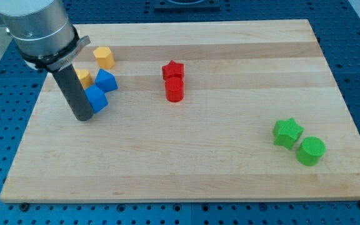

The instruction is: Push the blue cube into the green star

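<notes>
Down at the view's bottom right, the green star sits just beside a green cylinder, near the surface edge. Wide open wood lies between. Over at the left, our tip presses against the blue cube from its left, well placed to shove rightward. We carry no gripper, nothing held. Beyond: another blue block, two yellow blocks, and a red star touching a red cylinder, possibly brushing our lane.

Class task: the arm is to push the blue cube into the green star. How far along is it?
Done: my tip sits against the blue cube on its left side. In hand: the push is only starting, near the view's left. Left: nearly everything; the green star lies far off at lower right, beside the green cylinder.
</notes>
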Controlling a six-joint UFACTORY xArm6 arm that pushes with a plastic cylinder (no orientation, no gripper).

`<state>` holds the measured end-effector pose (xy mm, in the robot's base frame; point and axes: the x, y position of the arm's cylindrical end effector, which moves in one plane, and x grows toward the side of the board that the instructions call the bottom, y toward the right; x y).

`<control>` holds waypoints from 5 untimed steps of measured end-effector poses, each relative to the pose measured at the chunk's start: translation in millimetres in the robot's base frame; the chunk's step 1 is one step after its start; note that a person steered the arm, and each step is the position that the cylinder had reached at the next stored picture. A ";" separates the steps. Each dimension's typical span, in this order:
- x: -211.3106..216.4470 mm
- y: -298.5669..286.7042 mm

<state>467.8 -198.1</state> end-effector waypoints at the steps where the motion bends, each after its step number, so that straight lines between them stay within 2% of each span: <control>1: 2.0 -23.1; 2: -35.5 -59.2; 3: -65.6 -39.9; 4: -59.8 -2.7; 5: -22.6 41.9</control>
<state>445.2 -156.2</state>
